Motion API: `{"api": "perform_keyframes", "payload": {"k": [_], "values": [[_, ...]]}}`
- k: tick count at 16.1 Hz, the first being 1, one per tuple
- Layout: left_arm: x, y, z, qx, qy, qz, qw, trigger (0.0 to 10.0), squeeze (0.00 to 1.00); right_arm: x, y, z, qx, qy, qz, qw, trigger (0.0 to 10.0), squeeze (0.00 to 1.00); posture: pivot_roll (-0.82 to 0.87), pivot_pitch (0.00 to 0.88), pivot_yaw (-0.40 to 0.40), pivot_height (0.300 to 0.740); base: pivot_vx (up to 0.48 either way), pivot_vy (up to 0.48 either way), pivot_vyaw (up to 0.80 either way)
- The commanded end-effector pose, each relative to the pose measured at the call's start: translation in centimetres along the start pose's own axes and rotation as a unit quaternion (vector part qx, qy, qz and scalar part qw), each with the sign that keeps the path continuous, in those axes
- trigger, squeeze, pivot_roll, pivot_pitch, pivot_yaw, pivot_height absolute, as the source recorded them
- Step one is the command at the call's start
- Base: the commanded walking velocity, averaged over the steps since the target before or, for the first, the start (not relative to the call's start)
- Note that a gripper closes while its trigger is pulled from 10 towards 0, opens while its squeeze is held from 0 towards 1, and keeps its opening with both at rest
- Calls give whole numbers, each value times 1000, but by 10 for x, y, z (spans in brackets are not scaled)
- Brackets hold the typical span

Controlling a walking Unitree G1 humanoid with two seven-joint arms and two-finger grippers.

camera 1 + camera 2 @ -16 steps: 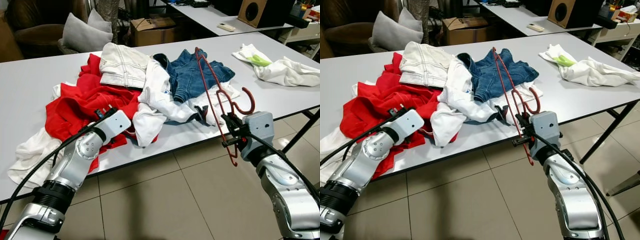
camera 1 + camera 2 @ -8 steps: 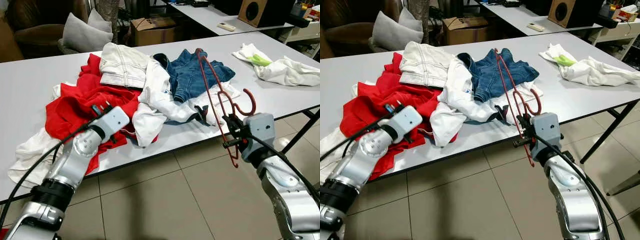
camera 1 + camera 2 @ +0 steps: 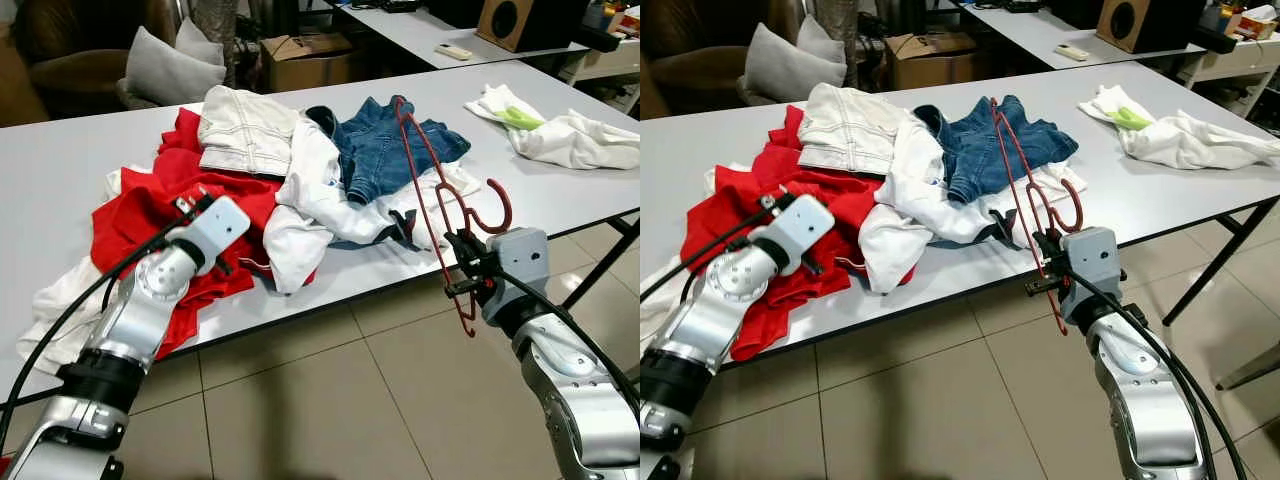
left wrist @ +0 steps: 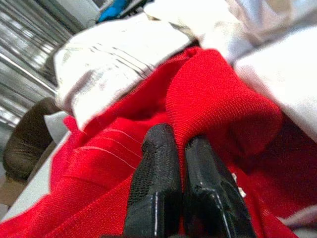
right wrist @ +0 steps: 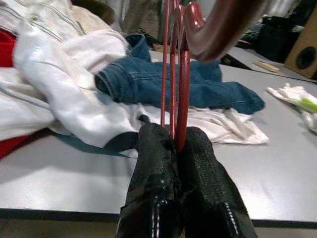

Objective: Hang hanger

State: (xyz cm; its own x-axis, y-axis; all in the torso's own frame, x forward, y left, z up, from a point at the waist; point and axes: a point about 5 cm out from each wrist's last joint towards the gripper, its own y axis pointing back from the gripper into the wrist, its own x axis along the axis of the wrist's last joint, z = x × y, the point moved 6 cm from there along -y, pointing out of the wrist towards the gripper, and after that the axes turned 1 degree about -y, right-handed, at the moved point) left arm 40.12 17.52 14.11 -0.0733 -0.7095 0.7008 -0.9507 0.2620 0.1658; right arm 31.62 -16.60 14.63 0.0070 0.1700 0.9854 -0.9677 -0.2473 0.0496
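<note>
A thin red hanger (image 3: pixel 425 180) stands tilted over the table's front edge, its hook (image 3: pixel 497 210) curling to the right. My right gripper (image 3: pixel 462 262) is shut on the hanger's wires near the neck, and in the right wrist view its black fingers (image 5: pixel 153 148) clamp the red wire. My left gripper (image 3: pixel 190 203) is shut and rests low over a crumpled red garment (image 3: pixel 150 215) at the left of the pile. In the left wrist view, the fingertips (image 4: pixel 158 144) pinch a red fold.
The grey table (image 3: pixel 60 170) carries a heap of clothes: white jeans (image 3: pixel 245 125), blue denim (image 3: pixel 385 150), a white shirt (image 3: pixel 320 190). More white cloths (image 3: pixel 570 140) lie at the far right. Tiled floor (image 3: pixel 330 400) lies below; a cardboard box (image 3: pixel 305 60) and a cushion (image 3: pixel 165 70) are behind.
My left arm has risen a little, still over the red garment. The right gripper and hanger have barely moved.
</note>
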Motion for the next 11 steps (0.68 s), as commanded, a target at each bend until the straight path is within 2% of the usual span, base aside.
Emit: {"api": "perform_keyframes", "payload": {"k": [1,3,6,8,11], "values": [[22,-3,-29,30,-3,27,999,0,0,20,2,-8,31,-15,41,999,10000,0,-159,0,16,740,0,0,0],[43,-7,-61,55,-14,50,997,0,0,28,5,-29,96,-23,57,993,10000,0,-153,0,13,740,0,0,0],[89,-9,-110,94,-28,101,990,0,0,33,14,-58,179,-37,69,981,10000,0,-143,0,12,740,0,0,0],[111,-9,-130,104,-46,119,986,0,0,34,19,-70,221,-51,63,972,10000,0,-143,0,15,740,0,0,0],[122,-12,-132,83,-64,124,987,0,0,27,23,-79,254,-58,42,964,10000,0,-134,0,15,740,0,0,0]]}}
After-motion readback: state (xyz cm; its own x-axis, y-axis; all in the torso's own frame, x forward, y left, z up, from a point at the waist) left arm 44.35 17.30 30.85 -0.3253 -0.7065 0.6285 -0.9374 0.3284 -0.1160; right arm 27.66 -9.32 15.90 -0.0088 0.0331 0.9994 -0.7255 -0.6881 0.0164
